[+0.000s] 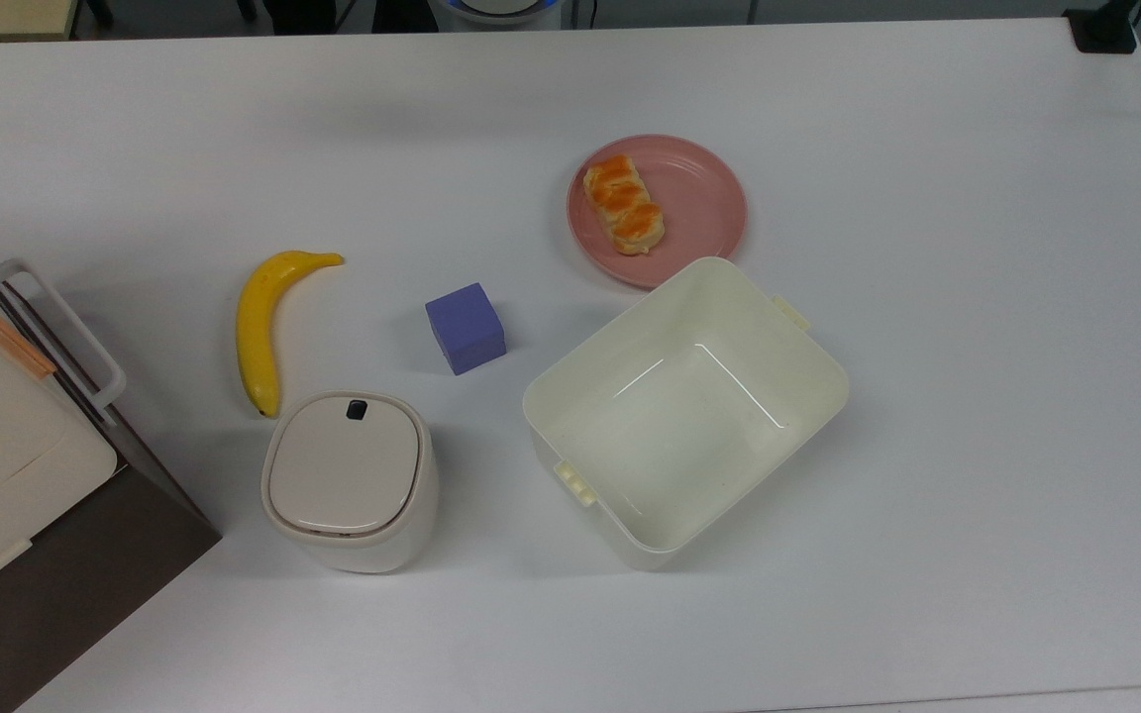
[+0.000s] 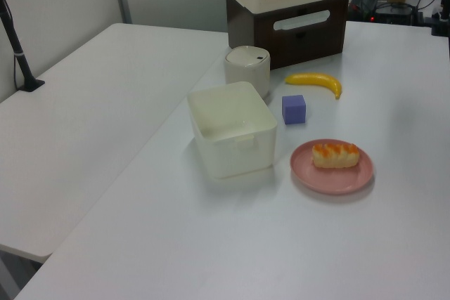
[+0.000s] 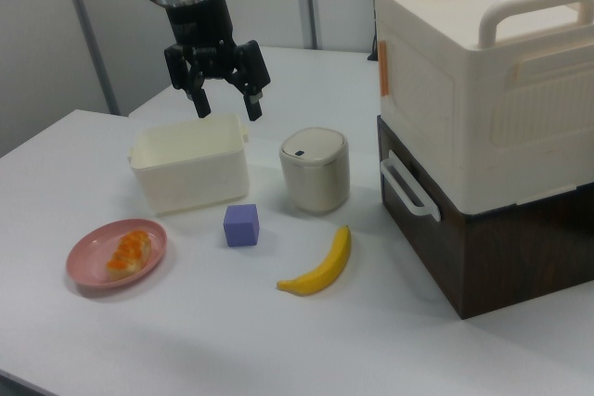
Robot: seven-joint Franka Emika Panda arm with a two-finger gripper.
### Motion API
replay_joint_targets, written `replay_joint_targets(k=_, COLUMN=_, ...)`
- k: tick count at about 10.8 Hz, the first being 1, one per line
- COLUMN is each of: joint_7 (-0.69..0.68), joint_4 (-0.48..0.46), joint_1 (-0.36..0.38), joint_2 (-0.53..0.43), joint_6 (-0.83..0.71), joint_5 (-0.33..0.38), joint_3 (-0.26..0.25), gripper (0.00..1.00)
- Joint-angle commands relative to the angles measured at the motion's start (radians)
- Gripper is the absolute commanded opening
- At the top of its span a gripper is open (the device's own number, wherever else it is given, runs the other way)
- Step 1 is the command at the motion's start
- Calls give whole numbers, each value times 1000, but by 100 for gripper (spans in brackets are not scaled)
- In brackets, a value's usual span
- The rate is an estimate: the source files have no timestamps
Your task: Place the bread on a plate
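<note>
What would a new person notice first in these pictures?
The bread lying on the pink plate, just beyond the cream tub in the top view. Then the yellow banana beside the purple cube, and in the right view the open gripper raised high.
</note>
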Motion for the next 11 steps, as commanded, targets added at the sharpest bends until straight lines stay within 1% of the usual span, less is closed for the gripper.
replay_joint_targets(k=1, joint_7=-22, joint_4=1, joint_1=18, joint_2=-6, joint_6=-21, joint_5=20, joint_3=-12, gripper=100)
replay_joint_targets(k=3, joint_7=-22, joint_4=-4, joint_1=11, joint_2=0, joint_6=-11, joint_5=67, joint_3=-13, gripper=100)
replay_joint_targets(k=4, joint_7=-20, joint_4=-4, joint_1=11, joint_2=0, joint_6=-12, joint_5=75, joint_3=-13, gripper=100)
replay_joint_targets(k=11, joint_7=-14, joint_4=-5, joint_1=17, joint_2=6, joint_6=-6, joint_5=79, joint_3=-15, gripper=100)
